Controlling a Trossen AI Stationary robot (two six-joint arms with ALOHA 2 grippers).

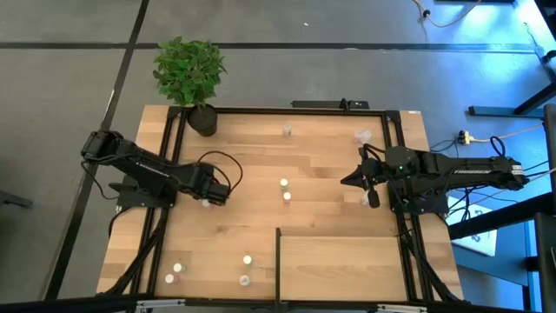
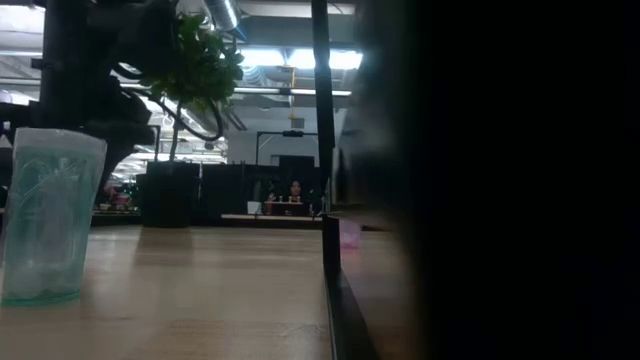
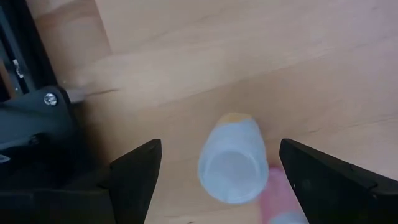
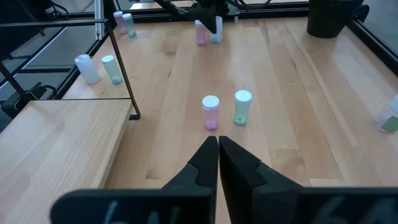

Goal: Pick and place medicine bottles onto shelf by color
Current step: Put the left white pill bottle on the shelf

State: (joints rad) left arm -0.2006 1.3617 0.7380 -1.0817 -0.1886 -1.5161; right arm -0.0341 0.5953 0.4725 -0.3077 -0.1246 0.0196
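My left gripper (image 3: 221, 177) points down, open, at the table's left. One finger stands on each side of an upright pale bluish medicine bottle (image 3: 233, 162) without touching it. A pink bottle (image 3: 280, 202) stands right beside that one. In the high view this gripper (image 1: 211, 198) partly covers the pair. My right gripper (image 4: 217, 146) is shut and holds nothing; it hovers at the table's right (image 1: 346, 181). Ahead of it a pink bottle (image 4: 211, 113) and a green one (image 4: 242, 107) stand mid-table. The pale shelf (image 1: 343, 269) with its black edge strip lies at the near right.
Several more bottles stand near the front left (image 1: 177, 268) (image 1: 247, 259), and two stand at the far side (image 1: 287, 130) (image 1: 363, 136). A potted plant (image 1: 189, 74) fills the far left corner. A black frame rail (image 1: 169, 139) runs around the table.
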